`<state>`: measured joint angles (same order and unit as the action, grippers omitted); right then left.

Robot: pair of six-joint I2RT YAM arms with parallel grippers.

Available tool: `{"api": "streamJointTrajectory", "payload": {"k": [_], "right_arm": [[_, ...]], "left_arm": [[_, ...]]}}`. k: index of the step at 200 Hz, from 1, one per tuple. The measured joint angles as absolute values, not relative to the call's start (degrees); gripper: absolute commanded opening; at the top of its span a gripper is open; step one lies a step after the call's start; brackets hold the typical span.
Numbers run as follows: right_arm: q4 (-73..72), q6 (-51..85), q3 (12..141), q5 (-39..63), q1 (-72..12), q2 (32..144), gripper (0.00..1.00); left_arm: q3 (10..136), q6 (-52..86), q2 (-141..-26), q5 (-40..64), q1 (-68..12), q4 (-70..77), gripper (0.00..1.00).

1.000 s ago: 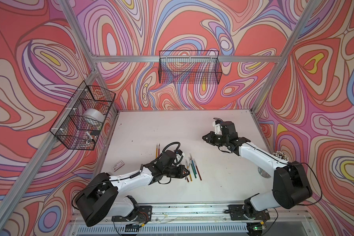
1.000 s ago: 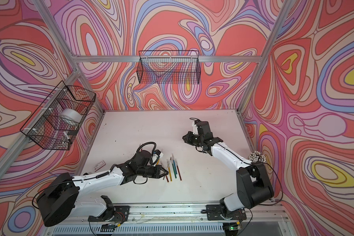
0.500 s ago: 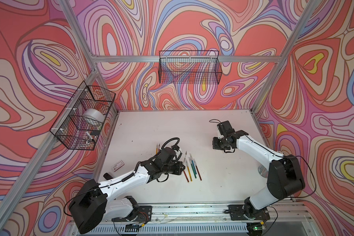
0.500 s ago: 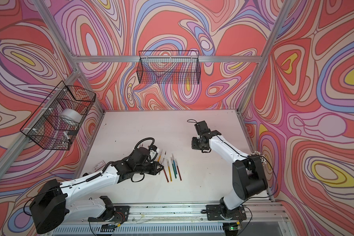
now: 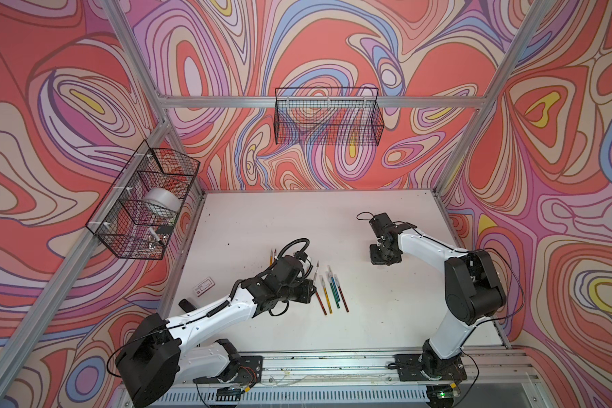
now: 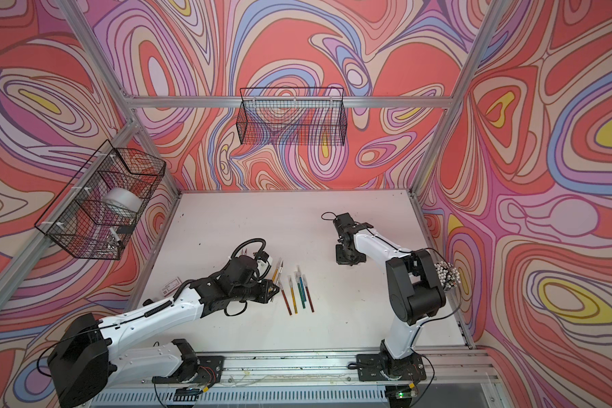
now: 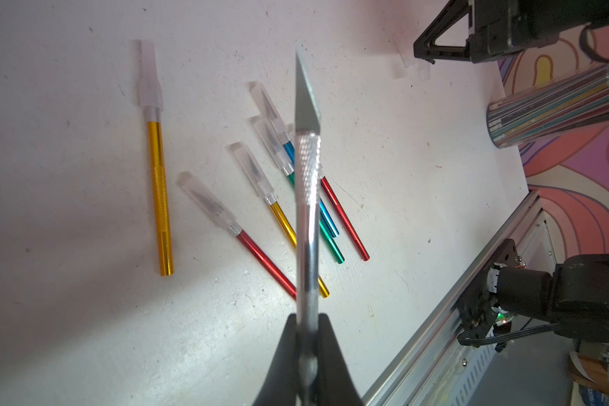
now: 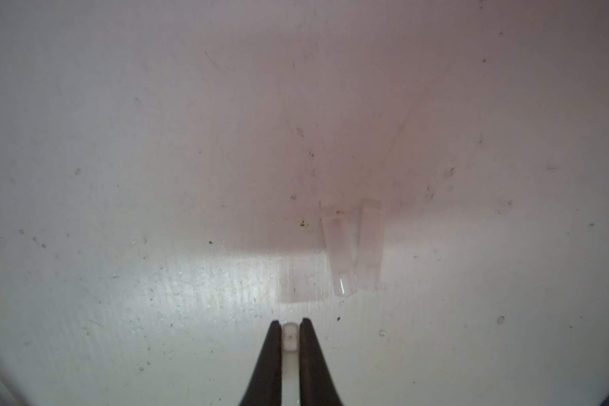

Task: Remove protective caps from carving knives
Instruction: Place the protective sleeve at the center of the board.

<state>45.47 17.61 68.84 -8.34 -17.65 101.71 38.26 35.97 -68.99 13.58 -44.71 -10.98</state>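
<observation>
Two loose caps (image 8: 352,246) lie just beside the right gripper (image 8: 290,322), clamped on a third cap (image 8: 290,339); released high, it may bounce away. Left gripper (image 7: 307,320) pinches the uncapped silver knife (image 7: 307,197)

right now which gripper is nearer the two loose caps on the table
Right. The right gripper hangs just beside the loose caps, shut on a third cap. The left gripper is well away by the knife row, holding the silver knife.
</observation>
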Motion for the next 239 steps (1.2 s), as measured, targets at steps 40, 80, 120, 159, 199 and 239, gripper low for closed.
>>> {"api": "streamJointTrajectory", "payload": {"k": [40,80,120,159,199,239], "right_arm": [[45.3,16.5,70.2,-9.2,-17.5,105.2,0.07],[45.0,15.7,71.8,-9.6,-16.9,107.0,0.07],[44.6,15.1,72.4,-9.8,-16.4,108.8,0.08],[44.5,14.5,72.7,-10.2,-15.8,109.3,0.09],[44.3,14.1,73.6,-10.6,-15.4,110.2,0.10],[44.2,13.8,74.4,-10.8,-15.3,110.9,0.15]], "left_arm": [[38.3,36.0,-69.1,13.2,-44.7,-11.0,0.03],[38.3,36.0,-69.6,13.0,-44.7,-11.0,0.03],[38.3,36.0,-69.6,13.0,-44.7,-11.0,0.03],[38.3,36.0,-69.7,12.9,-44.7,-11.0,0.03],[38.3,36.1,-70.1,12.8,-44.7,-11.0,0.03],[38.3,36.1,-70.2,12.6,-44.7,-11.0,0.03]]}}
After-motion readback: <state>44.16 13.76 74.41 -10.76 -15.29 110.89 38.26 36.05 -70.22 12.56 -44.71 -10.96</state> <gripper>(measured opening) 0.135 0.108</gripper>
